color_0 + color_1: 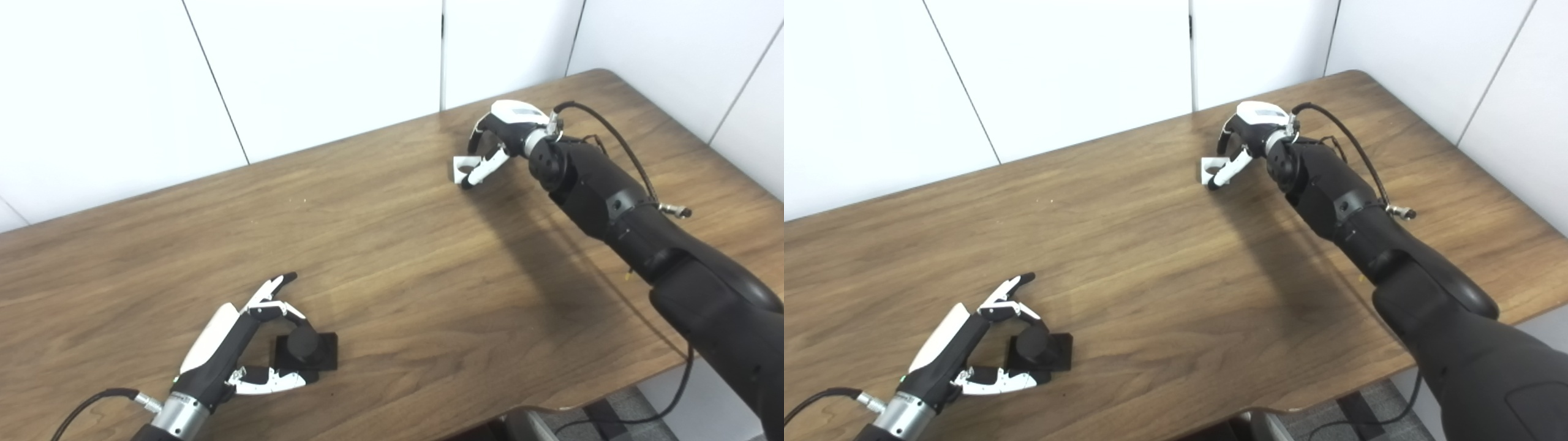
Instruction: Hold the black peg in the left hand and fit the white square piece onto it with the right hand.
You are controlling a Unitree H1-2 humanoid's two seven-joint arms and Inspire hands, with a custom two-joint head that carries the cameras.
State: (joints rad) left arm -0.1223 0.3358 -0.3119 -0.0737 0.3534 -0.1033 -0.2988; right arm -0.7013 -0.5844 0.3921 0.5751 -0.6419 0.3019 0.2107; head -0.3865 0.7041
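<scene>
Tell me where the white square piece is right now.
The white square piece sits on the table at the far right, between the fingers of the right hand, far from the black peg near the left hand.

Bright, even light; soft arm shadow on the table (pixel 429 257); perhaps slightly blurred.

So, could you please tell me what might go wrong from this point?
The left hand brackets the black round peg on its square base without clearly gripping; closing may push it across the brown wooden table. The right hand seems to touch only one side of the small white square piece, which could slip or twist.
</scene>
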